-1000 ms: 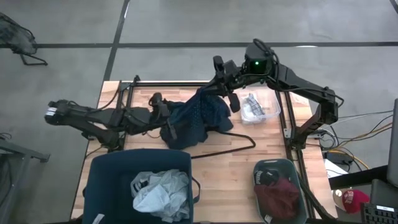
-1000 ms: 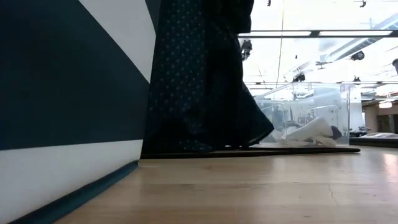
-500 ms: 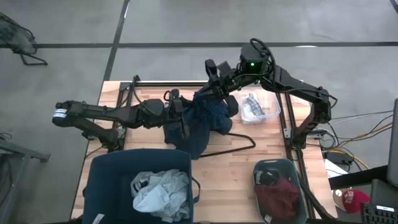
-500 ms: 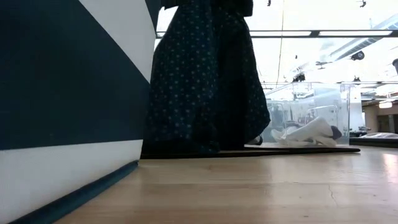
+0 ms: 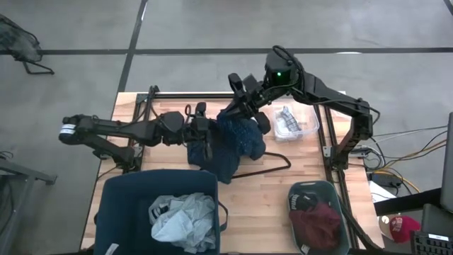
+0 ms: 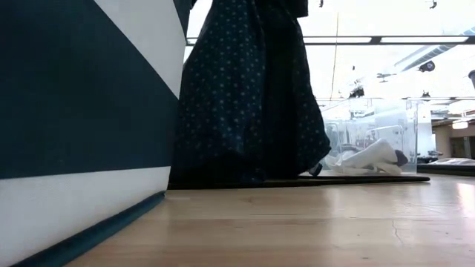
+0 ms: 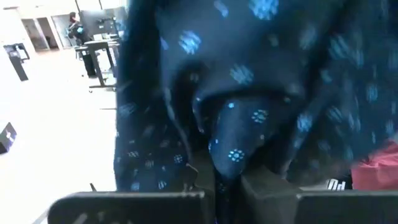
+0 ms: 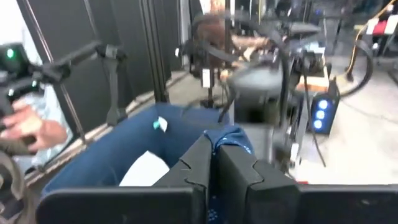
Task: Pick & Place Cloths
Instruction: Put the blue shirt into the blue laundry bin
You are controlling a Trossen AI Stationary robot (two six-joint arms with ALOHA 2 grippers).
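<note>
One navy dotted shirt (image 5: 233, 142); one pale shirt (image 5: 182, 218); one maroon piece (image 5: 316, 223); one hanger (image 5: 272, 168); two arms; one blue bin (image 5: 120, 195); one clear box (image 5: 306, 122).

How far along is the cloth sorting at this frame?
Not done yet: a pale shirt lies in the blue bin, a maroon piece in the grey bin. In hand: the navy dotted shirt hangs between the left gripper and right gripper, both shut on it. Left: placing it; socks sit in the clear box.
</note>
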